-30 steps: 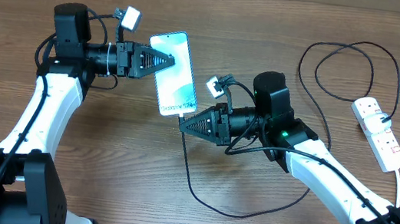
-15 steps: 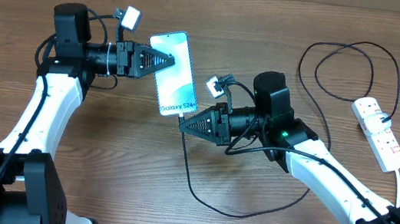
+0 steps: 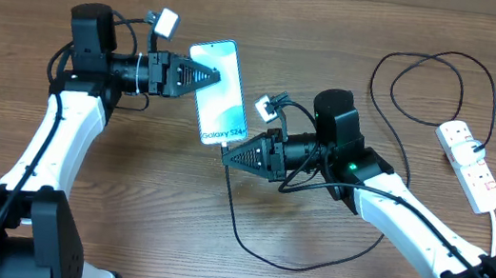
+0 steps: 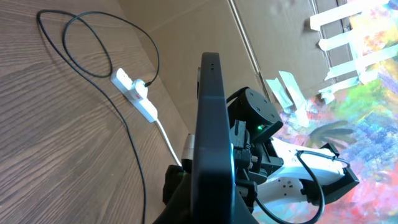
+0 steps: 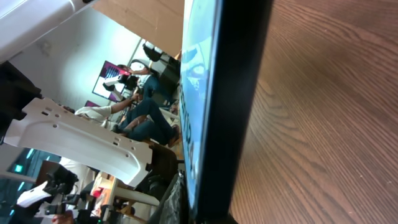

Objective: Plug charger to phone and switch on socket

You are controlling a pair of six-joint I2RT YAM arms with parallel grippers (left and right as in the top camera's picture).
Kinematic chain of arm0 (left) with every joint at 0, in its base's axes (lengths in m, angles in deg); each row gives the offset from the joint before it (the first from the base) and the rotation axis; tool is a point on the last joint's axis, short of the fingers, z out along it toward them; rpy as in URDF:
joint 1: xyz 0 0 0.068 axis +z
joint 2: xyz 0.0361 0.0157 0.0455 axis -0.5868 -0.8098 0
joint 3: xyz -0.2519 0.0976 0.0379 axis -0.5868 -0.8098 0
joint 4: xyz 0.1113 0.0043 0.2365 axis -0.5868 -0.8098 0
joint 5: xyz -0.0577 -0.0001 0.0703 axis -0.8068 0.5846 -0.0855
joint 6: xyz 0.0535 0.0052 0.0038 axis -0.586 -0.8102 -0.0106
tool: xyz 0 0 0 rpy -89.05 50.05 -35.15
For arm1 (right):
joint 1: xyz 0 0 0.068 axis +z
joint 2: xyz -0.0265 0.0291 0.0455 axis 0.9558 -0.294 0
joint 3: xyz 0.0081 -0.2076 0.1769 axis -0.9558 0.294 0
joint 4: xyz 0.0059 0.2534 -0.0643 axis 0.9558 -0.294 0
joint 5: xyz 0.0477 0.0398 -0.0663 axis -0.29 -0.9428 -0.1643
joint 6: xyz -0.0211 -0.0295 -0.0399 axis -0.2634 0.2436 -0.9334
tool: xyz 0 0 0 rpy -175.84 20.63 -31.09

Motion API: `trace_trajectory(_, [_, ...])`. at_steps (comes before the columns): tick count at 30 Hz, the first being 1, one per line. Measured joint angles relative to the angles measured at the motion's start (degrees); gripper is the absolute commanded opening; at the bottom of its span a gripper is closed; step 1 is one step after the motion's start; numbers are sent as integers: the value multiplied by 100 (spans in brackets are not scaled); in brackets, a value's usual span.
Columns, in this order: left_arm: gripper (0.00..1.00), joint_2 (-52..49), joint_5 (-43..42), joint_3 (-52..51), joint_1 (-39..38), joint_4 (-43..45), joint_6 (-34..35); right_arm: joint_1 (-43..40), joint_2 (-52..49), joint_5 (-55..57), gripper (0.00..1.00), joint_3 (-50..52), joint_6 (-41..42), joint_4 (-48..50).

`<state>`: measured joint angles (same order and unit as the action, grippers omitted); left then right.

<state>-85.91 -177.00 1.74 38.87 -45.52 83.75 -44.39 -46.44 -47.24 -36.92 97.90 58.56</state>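
Observation:
The phone (image 3: 219,92), with a light blue-teal screen, is held off the table by my left gripper (image 3: 210,76), which is shut on its left long edge. It shows edge-on in the left wrist view (image 4: 211,124) and the right wrist view (image 5: 230,93). My right gripper (image 3: 227,152) is shut at the phone's lower end, where the dark text is. The black charger (image 3: 244,239) trails from it across the table. The plug tip is hidden between fingers and phone. The white socket (image 3: 471,166) lies at the far right, a white plug with a black cable in it; it also shows in the left wrist view (image 4: 134,94).
The charger cable makes a large loop (image 3: 432,87) at the back right, near the socket. A thick white cord (image 3: 495,229) runs from the socket toward the front edge. Both arms meet over the wooden table's middle.
My left gripper and the phone have shifted slightly right, bringing the phone's lower end against the right gripper's tip. The right arm has barely moved.

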Motion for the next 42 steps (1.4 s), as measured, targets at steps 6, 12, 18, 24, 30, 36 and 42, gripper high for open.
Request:
trace_trajectory(6, [4,0,15,0,-24,0,-2,0,-7,-13,4,2,15,0])
trace_trajectory(12, [4,0,13,0,-24,-2,-37,-9,-7,-13,4,2,15,-2])
trace_trajectory(18, [4,0,15,0,-24,4,-52,-31,-9,-42,4,2,20,-4])
trace_trajectory(24, [4,0,13,0,-24,2,-87,-31,-13,-44,4,2,15,0])
trace_trajectory(30, [4,0,-2,0,-17,37,-164,-37,-13,-55,4,2,20,-17])
trace_trajectory(36, [4,0,-31,0,129,57,-197,-79,-13,-39,4,2,20,-57])
trace_trajectory(42, [4,0,-31,0,160,57,-195,-90,-13,-33,4,2,20,-57])
